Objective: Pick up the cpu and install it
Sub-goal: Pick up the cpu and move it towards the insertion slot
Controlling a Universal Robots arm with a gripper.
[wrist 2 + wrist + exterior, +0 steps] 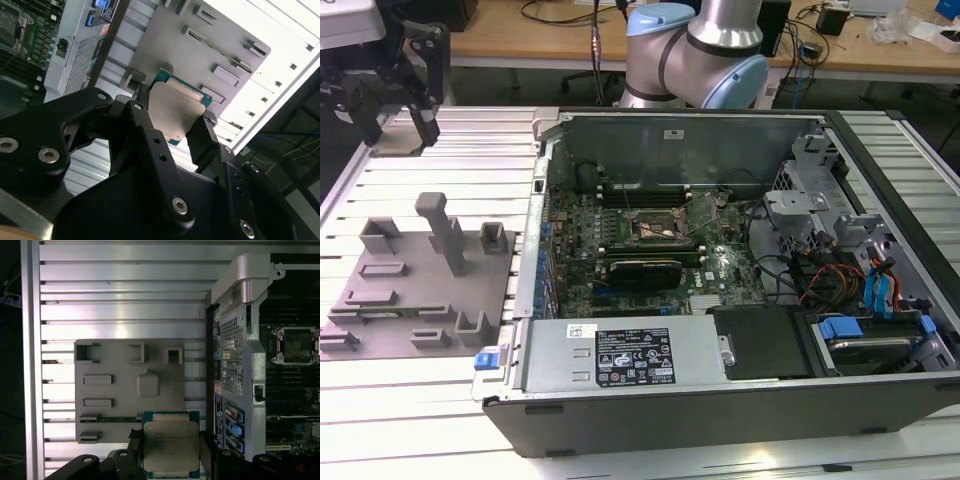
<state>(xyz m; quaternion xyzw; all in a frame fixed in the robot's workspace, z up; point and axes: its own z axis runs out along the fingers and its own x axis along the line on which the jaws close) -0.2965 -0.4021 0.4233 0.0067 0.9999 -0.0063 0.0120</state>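
Jaws grip the cpu (171,447) above the grey tray (117,390); exterior view shows the socket (653,226).

You see your gripper (398,122) at the exterior view's left, fingers pointing down; it seems to hang in the air. In both wrist views its two black fingers (202,137) press on opposite edges of the cpu (172,112). The arm (705,45) stands at the back, its joint blue and silver.
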